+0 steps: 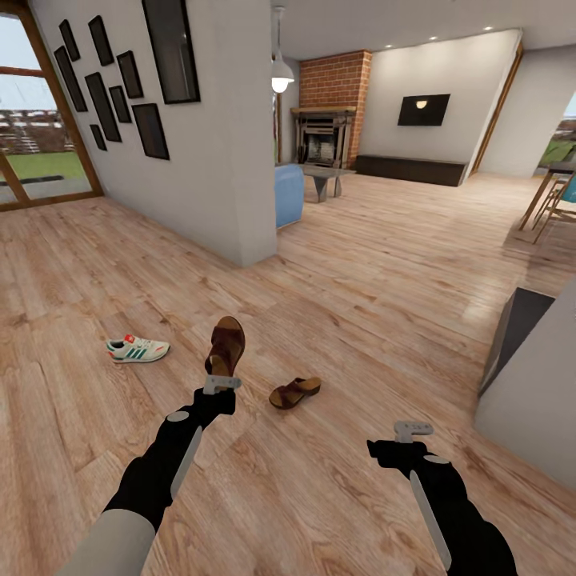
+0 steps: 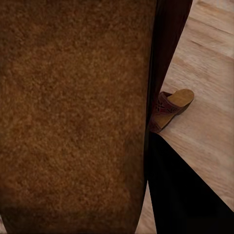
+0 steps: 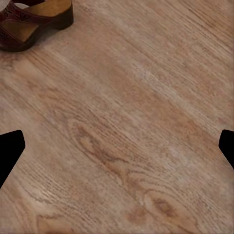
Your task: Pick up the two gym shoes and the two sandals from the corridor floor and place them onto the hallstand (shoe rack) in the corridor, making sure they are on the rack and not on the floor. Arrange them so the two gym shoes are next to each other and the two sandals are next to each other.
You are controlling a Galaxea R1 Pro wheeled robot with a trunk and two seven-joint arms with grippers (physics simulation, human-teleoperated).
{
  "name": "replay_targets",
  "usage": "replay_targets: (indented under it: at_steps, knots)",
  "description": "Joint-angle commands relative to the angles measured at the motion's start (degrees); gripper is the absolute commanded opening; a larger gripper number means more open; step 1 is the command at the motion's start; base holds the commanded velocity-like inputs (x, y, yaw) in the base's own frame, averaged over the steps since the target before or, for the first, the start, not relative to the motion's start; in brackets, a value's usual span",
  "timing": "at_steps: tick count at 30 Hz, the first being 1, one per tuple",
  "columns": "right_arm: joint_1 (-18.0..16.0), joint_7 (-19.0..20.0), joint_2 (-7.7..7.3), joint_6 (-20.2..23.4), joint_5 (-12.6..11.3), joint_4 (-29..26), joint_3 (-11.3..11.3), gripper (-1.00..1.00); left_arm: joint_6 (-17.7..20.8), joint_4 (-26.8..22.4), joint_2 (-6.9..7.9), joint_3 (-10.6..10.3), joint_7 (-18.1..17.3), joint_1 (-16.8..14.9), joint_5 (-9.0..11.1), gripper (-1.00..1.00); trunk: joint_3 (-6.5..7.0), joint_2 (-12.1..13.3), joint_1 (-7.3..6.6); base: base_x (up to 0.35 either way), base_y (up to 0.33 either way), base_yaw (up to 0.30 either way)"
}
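wood-plank floor (image 1: 336,264) all around, grey wall (image 1: 216,120) with dark frames (image 1: 104,72) up ahead, brick fireplace (image 1: 328,120) and wall tv (image 1: 423,110) far beyond.

relative to the floor sandal (image 1: 295,392), lying flat on the planks:

- left gripper (image 1: 222,385) just to its left, raised, clamped on the second sandal (image 1: 226,346), which stands on end above the fingers, strap side facing the head camera. left wrist view: held sandal (image 2: 73,112) a broad brown surface right up against the lens, floor sandal (image 2: 170,109) peeking past its edge, tan footbed up.
- one gym shoe (image 1: 138,349) further left, well apart, on its sole, green stripes showing.
- right gripper (image 1: 413,432) to its right and nearer the robot, above bare planks, holding nothing. right wrist view: dark fingertips (image 3: 9,151) at opposite edges, spread wide, floor (image 3: 126,126) between them, floor sandal (image 3: 34,22) at a corner.
- grey cabinet (image 1: 536,392) far off to its right, at the frame edge.
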Motion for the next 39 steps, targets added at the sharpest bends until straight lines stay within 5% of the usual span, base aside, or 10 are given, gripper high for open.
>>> replay_targets:
  at_steps: [1,23,39]
  knots:
    - [0.0,0.0,0.0,0.3,0.0,-0.1,0.0,1.0,0.3,-0.1,-0.02,0.1,-0.3,0.0,-0.4,-1.0,-0.05,0.0,-0.01,0.0,0.0,0.0]
    - [0.0,0.0,0.0,0.3,0.0,-0.2,-0.1,1.0,0.3,0.0,-0.09,0.1,-0.3,0.0,-0.4,-1.0,0.66,0.0,-0.01,-0.231,-0.004,-0.076]
    - [0.0,0.0,-0.02,0.3,0.0,-0.4,-0.1,1.0,0.2,0.0,-0.26,0.1,-0.3,0.0,-0.3,-1.0,1.78,0.0,-0.01,-0.152,-0.235,-0.22]
